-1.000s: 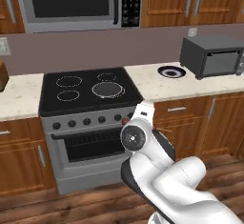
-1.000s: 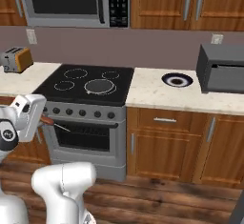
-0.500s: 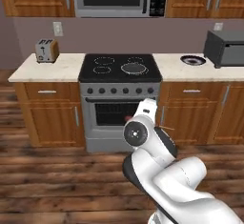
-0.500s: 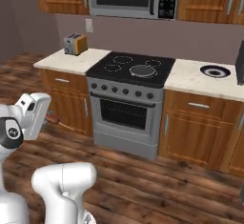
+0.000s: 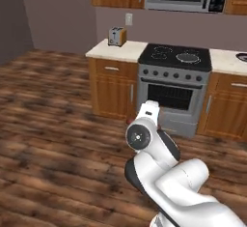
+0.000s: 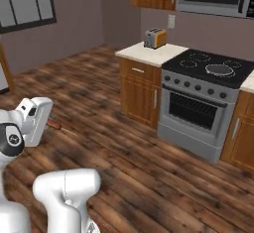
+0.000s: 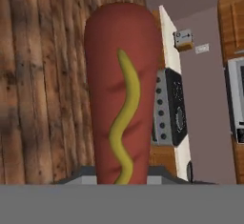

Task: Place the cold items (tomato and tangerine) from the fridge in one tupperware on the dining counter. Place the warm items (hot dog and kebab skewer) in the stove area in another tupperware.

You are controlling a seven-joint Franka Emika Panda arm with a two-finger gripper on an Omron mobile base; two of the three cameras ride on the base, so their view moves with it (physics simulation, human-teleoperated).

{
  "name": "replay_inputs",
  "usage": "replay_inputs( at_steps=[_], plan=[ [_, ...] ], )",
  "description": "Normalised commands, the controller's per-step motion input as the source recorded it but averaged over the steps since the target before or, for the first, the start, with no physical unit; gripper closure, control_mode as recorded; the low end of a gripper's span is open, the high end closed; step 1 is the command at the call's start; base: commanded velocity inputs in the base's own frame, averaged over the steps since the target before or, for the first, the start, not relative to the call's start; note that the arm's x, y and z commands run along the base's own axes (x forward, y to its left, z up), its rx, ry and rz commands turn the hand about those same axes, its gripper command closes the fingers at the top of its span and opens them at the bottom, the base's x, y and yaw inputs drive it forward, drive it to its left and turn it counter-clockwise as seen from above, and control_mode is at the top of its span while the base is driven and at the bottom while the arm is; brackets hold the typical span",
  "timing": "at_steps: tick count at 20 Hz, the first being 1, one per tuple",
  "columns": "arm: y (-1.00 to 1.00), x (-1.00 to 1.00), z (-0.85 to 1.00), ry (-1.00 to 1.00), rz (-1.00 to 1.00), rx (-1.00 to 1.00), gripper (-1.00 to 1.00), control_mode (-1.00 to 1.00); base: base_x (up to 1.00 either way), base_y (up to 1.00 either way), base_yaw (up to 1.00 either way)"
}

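The arm is folded low above the wood floor (image 5: 58,139), well short of the stove (image 5: 176,88) at far right. Its gripper (image 6: 49,124) is clamped narrowly on the kebab skewer (image 7: 119,99), which lies crosswise.

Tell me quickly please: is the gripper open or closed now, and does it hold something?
Gripper: closed, its fingers holding the kebab skewer.
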Motion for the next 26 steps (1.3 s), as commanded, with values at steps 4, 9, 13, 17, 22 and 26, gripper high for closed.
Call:
replay_inputs(
  at_steps=[4, 9, 13, 17, 22, 26],
  plan=[
    [0.00, 0.00, 0.00, 0.00, 0.00, 0.00, 1.00, 1.00, -1.00, 0.38, 0.46],
    [0.00, 0.00, 0.00, 0.00, 0.00, 0.00, 1.00, 1.00, -1.00, 0.46, 0.45],
    [0.00, 0.00, 0.00, 0.00, 0.00, 0.00, 1.00, 1.00, -1.00, 0.48, 0.41],
    [0.00, 0.00, 0.00, 0.00, 0.00, 0.00, 1.00, 1.00, -1.00, 0.52, 0.39],
    [0.00, 0.00, 0.00, 0.00, 0.00, 0.00, 1.00, 1.00, -0.94, 0.73, 0.43],
    [0.00, 0.00, 0.00, 0.00, 0.00, 0.00, 1.00, 1.00, -0.70, 1.00, 0.23]
  ],
)
